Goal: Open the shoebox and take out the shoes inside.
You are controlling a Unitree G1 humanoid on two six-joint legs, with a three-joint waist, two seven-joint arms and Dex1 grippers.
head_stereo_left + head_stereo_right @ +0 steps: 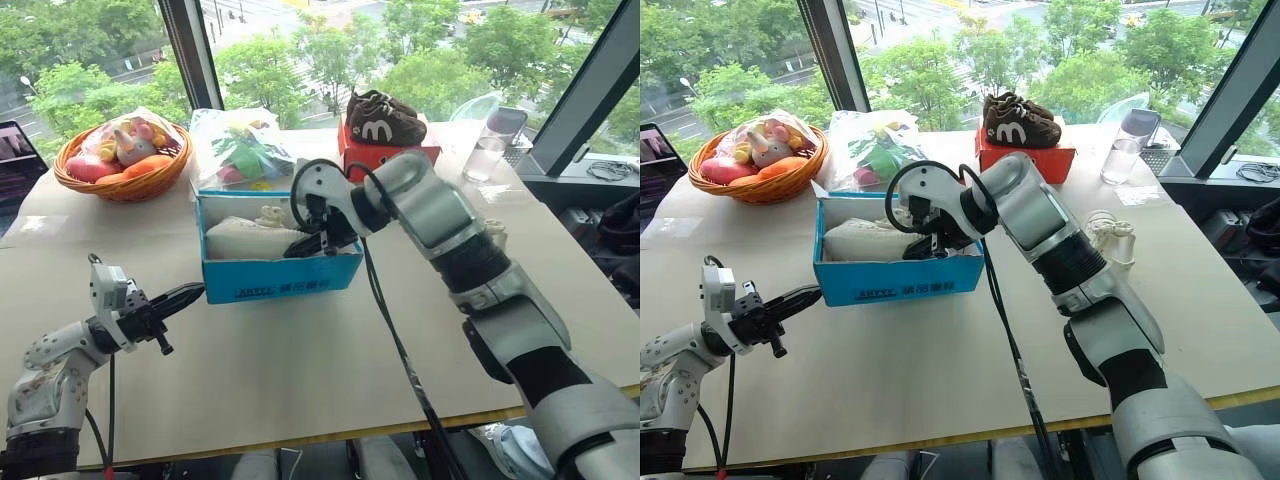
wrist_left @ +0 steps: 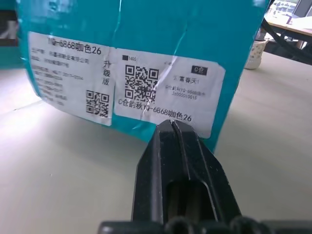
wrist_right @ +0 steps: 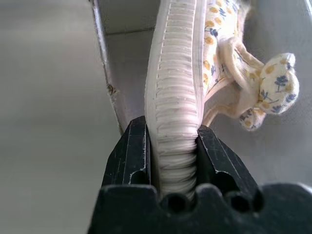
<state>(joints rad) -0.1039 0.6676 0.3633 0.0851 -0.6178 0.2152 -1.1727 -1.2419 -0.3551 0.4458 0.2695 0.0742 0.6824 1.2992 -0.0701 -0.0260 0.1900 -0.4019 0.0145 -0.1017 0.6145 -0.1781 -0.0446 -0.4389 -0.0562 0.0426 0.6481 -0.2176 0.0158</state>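
Cream shoe point(image 3: 175, 97) between right gripper point(image 3: 173, 146) fingers

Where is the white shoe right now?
The shoe is pinched by its sole in the right hand, inside the open blue shoebox in the middle of the table.

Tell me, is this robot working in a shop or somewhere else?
Probably an upper-floor office or lab, not a shop. Big windows look down on treetops and a street, and a plain table holds the blue shoebox, a toy basket and a laptop.
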